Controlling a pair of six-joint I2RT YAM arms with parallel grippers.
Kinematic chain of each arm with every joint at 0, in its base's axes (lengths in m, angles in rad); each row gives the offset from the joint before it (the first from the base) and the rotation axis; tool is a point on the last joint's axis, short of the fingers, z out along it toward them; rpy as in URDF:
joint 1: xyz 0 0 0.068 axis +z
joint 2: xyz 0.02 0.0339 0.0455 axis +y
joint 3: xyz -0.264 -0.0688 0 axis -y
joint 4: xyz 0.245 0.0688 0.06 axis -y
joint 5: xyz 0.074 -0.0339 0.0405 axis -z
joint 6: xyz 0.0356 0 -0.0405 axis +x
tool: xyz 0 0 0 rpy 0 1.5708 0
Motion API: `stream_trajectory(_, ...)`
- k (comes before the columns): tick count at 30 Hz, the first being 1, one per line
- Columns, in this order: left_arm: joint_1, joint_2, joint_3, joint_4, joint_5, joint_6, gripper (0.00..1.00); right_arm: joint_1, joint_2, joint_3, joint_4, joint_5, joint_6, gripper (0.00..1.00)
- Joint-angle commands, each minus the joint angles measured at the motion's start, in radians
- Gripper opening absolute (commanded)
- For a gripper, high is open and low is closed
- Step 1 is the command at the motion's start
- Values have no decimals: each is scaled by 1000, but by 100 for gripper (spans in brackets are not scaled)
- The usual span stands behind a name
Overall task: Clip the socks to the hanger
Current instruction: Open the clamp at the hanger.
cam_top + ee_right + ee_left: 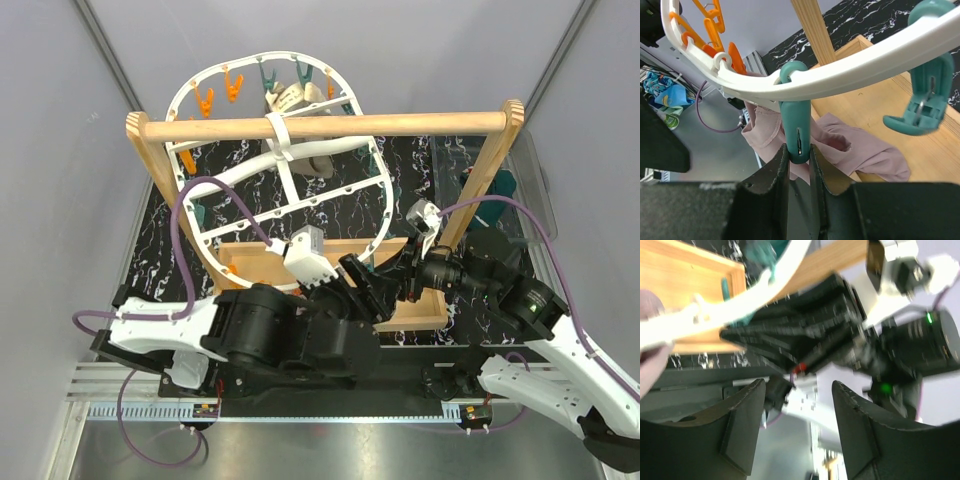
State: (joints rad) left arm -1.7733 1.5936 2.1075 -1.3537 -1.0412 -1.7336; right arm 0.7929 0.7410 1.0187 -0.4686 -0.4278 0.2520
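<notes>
Step in hand: we judge that the peg is being worked so that a sock can go into it; no sock is at the peg yet.
Right tool: the right tool [799, 150] is nearly closed, its fingers pinching the lower end of a teal clothespin [795, 110] that hangs from the hanger [865, 70] rim.
Left tool: the left tool [797, 425] is partly open and holds nothing; its view is blurred, so we read little else there.
Sock: a mauve-pink sock [860, 150] lies crumpled below and behind the pinched peg, apart from both tools.
Hanger: the white oval frame hangs tilted from the wooden rail stand [330, 125], above the black marbled worktop [160, 225].
Doing it well: we would squeeze squarely so the peg does not twist on its loop, hold the rim steady, and have the free tool bring the sock's edge up between the peg's tips before letting go.
Wooden tray: the wooden tray [935, 150] under the hanger holds the pink sock, draped over its near wall.
Clear bin: the clear bin [535, 190] at the right shows dark teal fabric [503, 183], mostly hidden by the stand's post; we cannot tell how many pieces.
</notes>
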Motion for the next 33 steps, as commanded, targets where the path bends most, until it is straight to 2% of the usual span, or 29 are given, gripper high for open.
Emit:
stream_trajectory(1,52,35,51,-196,-65,-43,59,0,-14,9,67,18,21,0)
stream_trajectory(12,152,20,-41,-196,-65,31,59,2,-9,1,39,23,1,0)
stream_trajectory(21,156,13,-70,-196,-111,71,62,0,-20,35,-20,29,-11,0)
stream_trajectory(33,156,-38,-132,-194,-145,11,62,2,-48,54,-53,-22,4,0)
